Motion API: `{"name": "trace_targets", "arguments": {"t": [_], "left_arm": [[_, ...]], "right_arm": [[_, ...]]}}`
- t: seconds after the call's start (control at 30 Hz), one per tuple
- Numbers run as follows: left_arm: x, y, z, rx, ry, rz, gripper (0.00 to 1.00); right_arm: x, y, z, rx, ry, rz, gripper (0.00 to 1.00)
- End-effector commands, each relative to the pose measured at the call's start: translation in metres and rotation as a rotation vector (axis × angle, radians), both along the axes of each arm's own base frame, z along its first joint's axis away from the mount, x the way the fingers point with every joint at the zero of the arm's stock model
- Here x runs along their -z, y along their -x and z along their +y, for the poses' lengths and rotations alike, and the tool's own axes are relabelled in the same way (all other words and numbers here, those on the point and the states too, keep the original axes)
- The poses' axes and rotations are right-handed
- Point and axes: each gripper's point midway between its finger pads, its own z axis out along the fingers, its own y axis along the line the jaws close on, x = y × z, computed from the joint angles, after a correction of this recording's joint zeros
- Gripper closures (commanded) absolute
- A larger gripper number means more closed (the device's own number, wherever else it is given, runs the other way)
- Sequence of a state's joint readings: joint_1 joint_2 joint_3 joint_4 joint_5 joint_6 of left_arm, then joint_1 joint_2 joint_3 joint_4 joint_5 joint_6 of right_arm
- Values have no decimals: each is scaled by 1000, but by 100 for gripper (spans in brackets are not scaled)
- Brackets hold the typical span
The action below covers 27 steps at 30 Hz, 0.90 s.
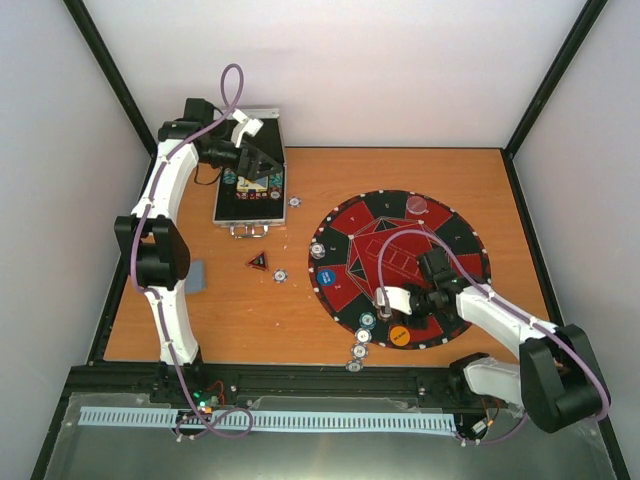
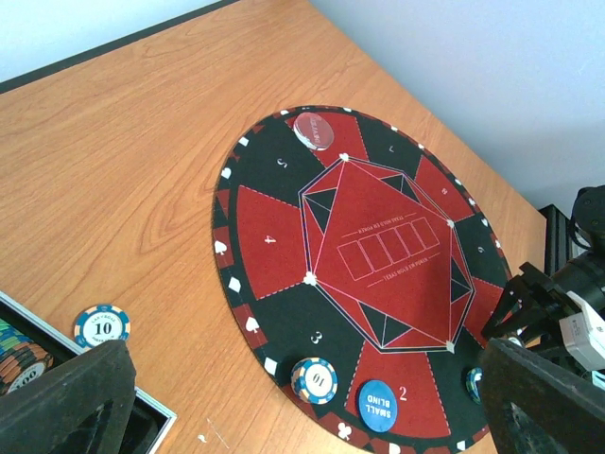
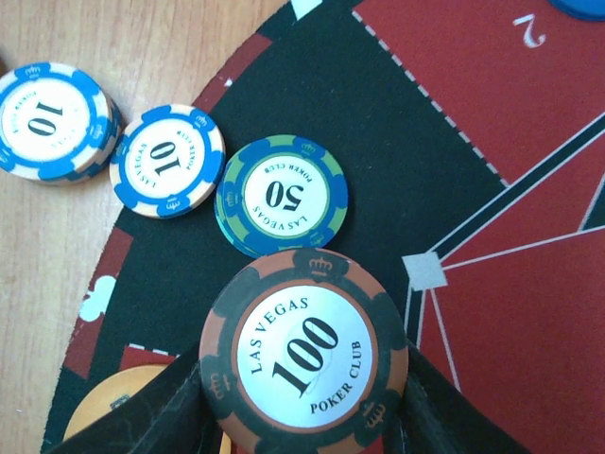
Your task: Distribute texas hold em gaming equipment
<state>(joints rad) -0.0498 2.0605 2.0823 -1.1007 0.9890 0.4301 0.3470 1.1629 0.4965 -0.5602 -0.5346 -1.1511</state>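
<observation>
A green 50 chip [image 3: 281,196] lies on the round poker mat [image 3: 378,142], just beyond the right claw [image 3: 302,421]. A blue 10 chip [image 3: 167,160] lies beside it on the mat's edge. The right claw holds a brown 100 chip [image 3: 304,355] between its fingers, partly in front of the 50 chip. The left claw [image 1: 252,168] stands wide over the chip case [image 1: 219,195] on the wooden surface [image 1: 200,320].

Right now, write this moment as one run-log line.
left hand: open, over chip case | right hand: shut on 100 chip, over round mat
</observation>
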Motion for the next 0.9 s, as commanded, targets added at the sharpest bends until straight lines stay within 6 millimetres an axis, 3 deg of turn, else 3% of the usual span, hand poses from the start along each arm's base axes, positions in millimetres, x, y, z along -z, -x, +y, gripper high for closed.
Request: {"name": "trace_targets", "arguments": {"t": [0.0,0.53,0.8,0.87], "left_arm": [[-19,4,6,5,-7,-67,0],[-24,1,8,2,-32,-98,0],[-24,-1,9,1,-36,-103,0],[-23,-1,9,3,-38,-106,0]], "right_arm": [[5,-7,0,-40,16,-27,97],[34,1,-7,-135,147,49,94],[36,-1,-10,-136,170,45,62],[37,-1,-12,-138,183,39,59]]}}
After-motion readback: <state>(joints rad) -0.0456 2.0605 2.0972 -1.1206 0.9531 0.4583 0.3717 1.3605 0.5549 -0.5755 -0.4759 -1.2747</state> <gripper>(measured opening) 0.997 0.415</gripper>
